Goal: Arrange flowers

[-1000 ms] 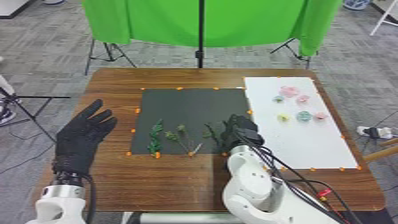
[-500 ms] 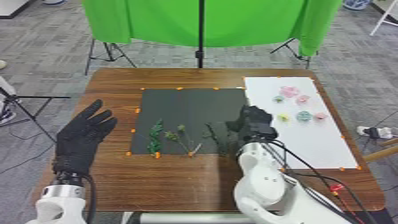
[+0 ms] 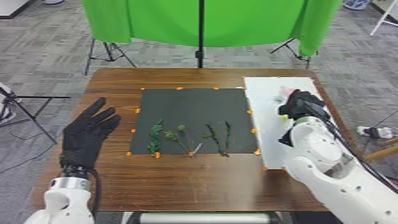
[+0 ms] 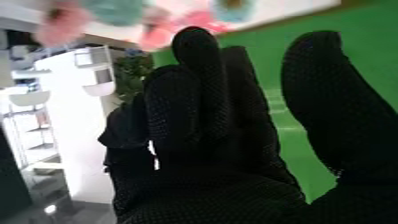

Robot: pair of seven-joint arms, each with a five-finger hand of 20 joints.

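My R hand (image 3: 304, 104), fingers curled, thumb apart, hangs above the white sheet (image 3: 266, 92) w/ ruffled pink & blue-green flowers (image 4: 115, 10); thin green stems (image 3: 155, 134) lie spaced on dark mat (image 3: 191, 107), L.

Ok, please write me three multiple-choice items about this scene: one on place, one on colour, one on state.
1. Where is the right robot hand?
A) over the floor
B) at the robot's far left
C) over the white sheet

2. Which colour is the cloth behind the table?
A) green
B) red
C) yellow

3. How is the left robot hand?
A) made into a fist
B) with fingers straight
C) pinching a stem

Key:
1 C: bare sheet shows to its left.
2 A: green fabric hangs there.
3 B: its fingers extend forward.
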